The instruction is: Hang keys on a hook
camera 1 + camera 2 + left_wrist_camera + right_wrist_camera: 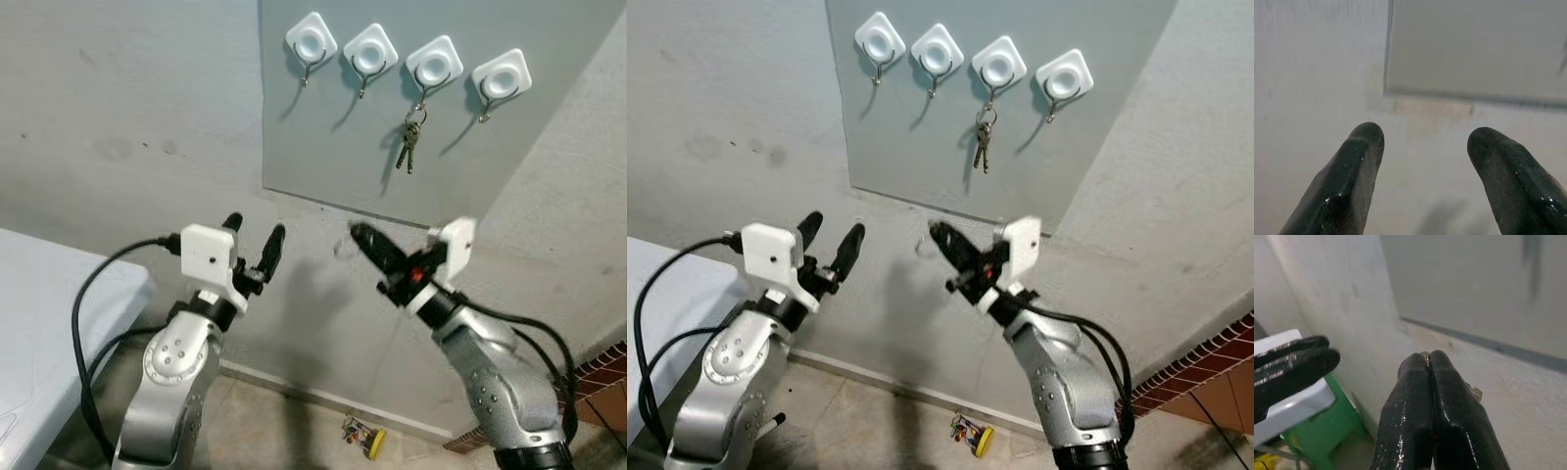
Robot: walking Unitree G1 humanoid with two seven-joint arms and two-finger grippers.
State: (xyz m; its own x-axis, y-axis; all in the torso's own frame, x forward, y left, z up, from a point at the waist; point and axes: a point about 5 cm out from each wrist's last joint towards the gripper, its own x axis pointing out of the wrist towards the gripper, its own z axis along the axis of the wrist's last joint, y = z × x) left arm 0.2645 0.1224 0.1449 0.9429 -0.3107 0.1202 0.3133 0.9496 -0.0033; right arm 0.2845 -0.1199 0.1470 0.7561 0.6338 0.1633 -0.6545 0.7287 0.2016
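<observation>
Keys (pixel 410 143) hang on third hook (pixel 421 94), above closed right end effector (pixel 357 233) holding a small metal object; left end effector (pixel 256 228) open, empty.

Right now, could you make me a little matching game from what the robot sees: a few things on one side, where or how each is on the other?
Things:
1. keys
2. left gripper
3. right gripper
4. yellow object

Places or states:
A. fingers pressed shut, below the grey board
B. lying on the floor by the wall
C. hanging from the third hook from the left
D. fingers spread apart, pointing at the wall

Pairs: 1-C, 2-D, 3-A, 4-B
</observation>
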